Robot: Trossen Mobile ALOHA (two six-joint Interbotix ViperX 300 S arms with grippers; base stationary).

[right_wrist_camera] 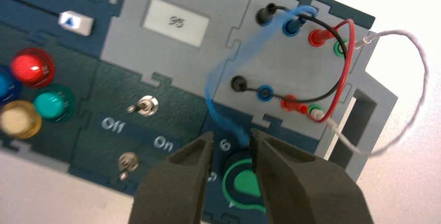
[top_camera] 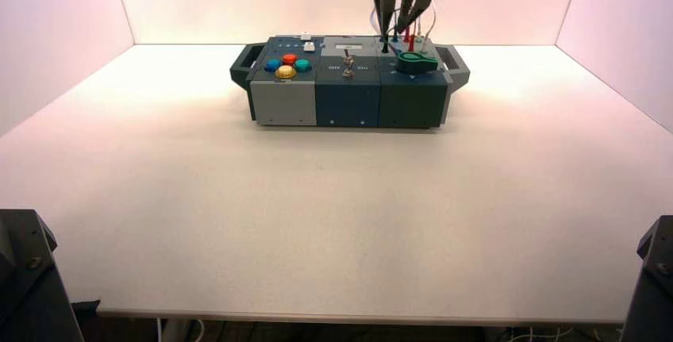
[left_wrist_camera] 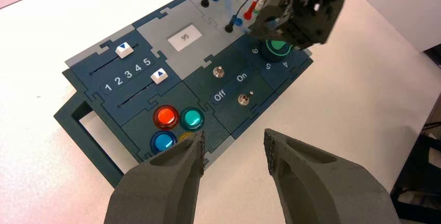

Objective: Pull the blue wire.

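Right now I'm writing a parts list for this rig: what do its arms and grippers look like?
Both grippers, left and right, are dark grey to black, with blocky bases narrowing to slim tips with ridged edges. The arm sections in sight are dark too, angular, with round bolt heads.

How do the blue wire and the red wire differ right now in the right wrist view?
The blue wire has one end out of its socket; the red wire has both ends plugged in. The blue wire sweeps toward the green knob; the red wire arches over the sockets. Both are thin and flexible.
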